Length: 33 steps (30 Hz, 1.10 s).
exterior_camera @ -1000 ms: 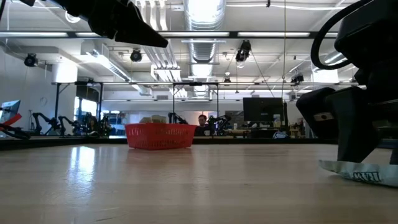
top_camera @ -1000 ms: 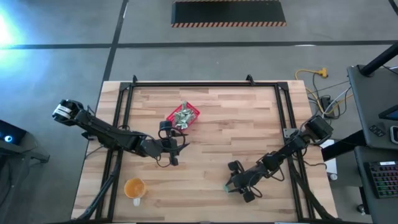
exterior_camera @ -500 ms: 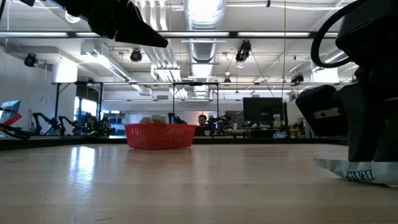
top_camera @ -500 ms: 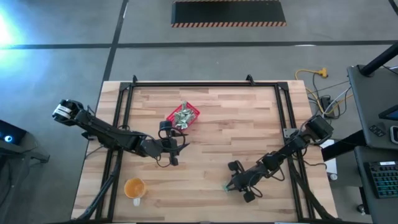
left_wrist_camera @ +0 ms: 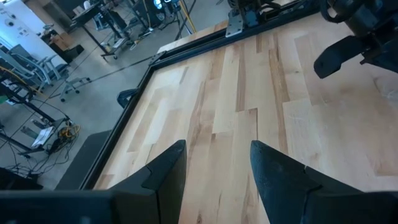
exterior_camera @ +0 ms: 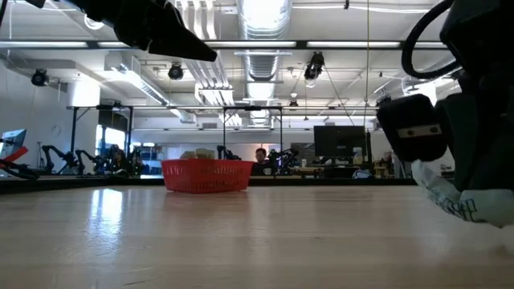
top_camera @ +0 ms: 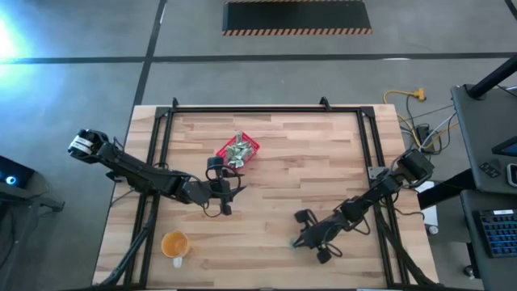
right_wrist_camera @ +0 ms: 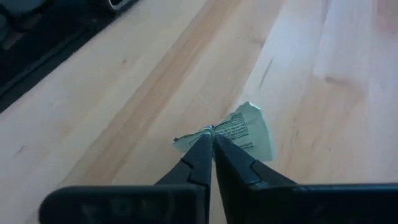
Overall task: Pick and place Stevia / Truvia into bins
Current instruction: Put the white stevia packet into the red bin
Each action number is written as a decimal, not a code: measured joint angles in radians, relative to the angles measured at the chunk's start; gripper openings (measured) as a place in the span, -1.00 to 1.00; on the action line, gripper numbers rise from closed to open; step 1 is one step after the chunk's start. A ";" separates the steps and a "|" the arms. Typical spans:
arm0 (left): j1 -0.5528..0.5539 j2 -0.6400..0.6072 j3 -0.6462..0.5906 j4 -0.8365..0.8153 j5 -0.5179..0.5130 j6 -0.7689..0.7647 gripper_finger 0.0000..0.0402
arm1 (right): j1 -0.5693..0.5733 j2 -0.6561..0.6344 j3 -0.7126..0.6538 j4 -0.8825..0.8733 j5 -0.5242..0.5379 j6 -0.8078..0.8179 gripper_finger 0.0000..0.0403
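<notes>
The red basket [top_camera: 237, 151] stands at the table's far middle with pale green and white packets heaped in it; the low view shows its wall [exterior_camera: 206, 177]. My right gripper [right_wrist_camera: 213, 140] is low over the table's near right part [top_camera: 300, 239], shut on a single Stevia / Truvia packet [right_wrist_camera: 247, 132]. My left gripper [left_wrist_camera: 214, 171] hangs open above the table just near of the basket [top_camera: 229, 194], with nothing between its fingers. My right gripper pinches the packet at one crumpled edge [right_wrist_camera: 210, 131] between its two fingertips, which slant down from the table's right side. The paper is puckered at the pinch. In the low view the packet [exterior_camera: 450, 201] hangs tilted, its free end raised and its held end lower.
An orange cup [top_camera: 175, 243] stands near the table's front left corner. A black frame [top_camera: 161, 129] runs along the left, far and right sides of the wooden table [top_camera: 307, 162]. Bare wood lies between the right gripper and the basket.
My right gripper has shut on the packet without leaving its place. The packet, which lay flat on the table, is now crumpled at the pinch and tipped up at its free end.
</notes>
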 joint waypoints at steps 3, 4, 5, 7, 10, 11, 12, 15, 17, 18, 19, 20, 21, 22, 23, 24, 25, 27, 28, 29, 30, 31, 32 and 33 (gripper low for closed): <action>0.000 0.000 0.000 0.000 0.000 0.000 -0.19 | 0.000 -0.001 0.020 0.003 0.006 -0.047 -0.96; 0.000 0.000 0.000 0.000 0.000 0.000 -0.19 | 0.000 -0.002 0.027 0.002 0.016 -0.071 -0.96; 0.000 0.000 0.000 0.000 0.000 0.000 -0.19 | 0.000 -0.002 0.035 0.002 0.032 -0.096 -0.96; 0.000 0.000 0.000 0.000 0.000 0.000 -0.19 | -0.002 -0.004 0.052 0.003 0.070 -0.150 -0.96; 0.000 0.000 0.000 0.000 0.000 0.000 -0.19 | -0.008 -0.004 0.079 0.003 0.169 -0.248 -0.96; 0.000 0.000 0.000 0.000 0.000 0.000 -0.19 | -0.014 -0.005 0.089 0.002 0.205 -0.276 -0.96; -0.001 0.000 0.000 0.000 -0.001 0.000 -0.19 | -0.022 -0.005 0.100 0.002 0.241 -0.302 -0.96; -0.001 -0.001 0.001 -0.008 -0.006 0.000 -0.19 | -0.058 -0.006 0.131 0.003 0.351 -0.360 -0.96; -0.004 -0.003 0.004 -0.031 -0.024 -0.002 -0.19 | -0.092 -0.006 0.152 0.003 0.413 -0.384 -0.96; -0.006 -0.004 0.006 -0.044 -0.041 -0.001 -0.19 | -0.113 -0.006 0.161 0.003 0.434 -0.392 -0.96; -0.010 -0.006 0.006 -0.055 -0.066 -0.002 -0.19 | -0.135 -0.006 0.172 0.002 0.446 -0.400 -0.96; -0.015 -0.010 0.006 -0.072 -0.095 -0.002 -0.19 | -0.161 -0.006 0.181 0.004 0.446 -0.408 -0.96; -0.021 -0.015 0.006 -0.089 -0.125 -0.002 -0.19 | -0.188 -0.006 0.190 0.004 0.446 -0.413 -0.96; -0.027 -0.019 0.006 -0.104 -0.154 -0.001 -0.19 | -0.216 -0.006 0.200 0.004 0.445 -0.419 -0.96; -0.034 -0.024 0.006 -0.118 -0.183 -0.001 -0.19 | -0.244 -0.006 0.209 0.004 0.445 -0.423 -0.96; -0.042 -0.030 0.006 -0.133 -0.210 -0.002 -0.19 | -0.273 -0.006 0.218 0.005 0.442 -0.426 -0.96; -0.052 -0.037 0.006 -0.148 -0.234 -0.002 -0.19 | -0.301 -0.006 0.227 0.004 0.438 -0.426 -0.96; -0.072 -0.057 0.006 -0.166 -0.274 -0.001 -0.19 | -0.363 -0.006 0.243 0.004 0.406 -0.427 -0.96; -0.082 -0.067 0.006 -0.170 -0.292 0.000 -0.19 | -0.393 -0.006 0.251 0.004 0.374 -0.426 -0.96; -0.091 -0.076 0.006 -0.171 -0.307 -0.001 -0.19 | -0.425 -0.006 0.259 0.004 0.334 -0.426 -0.96; -0.101 -0.088 0.005 -0.185 -0.325 -0.001 -0.19 | -0.458 -0.006 0.267 0.004 0.290 -0.422 -0.96; -0.111 -0.100 0.004 -0.201 -0.344 -0.001 -0.19 | -0.489 -0.003 0.276 0.004 0.249 -0.411 -0.96; -0.122 -0.113 0.002 -0.211 -0.358 -0.001 -0.19 | -0.519 0.001 0.289 0.005 0.210 -0.399 -0.96; -0.131 -0.124 0.001 -0.217 -0.371 -0.001 -0.19 | -0.550 0.003 0.300 0.004 0.177 -0.383 -0.96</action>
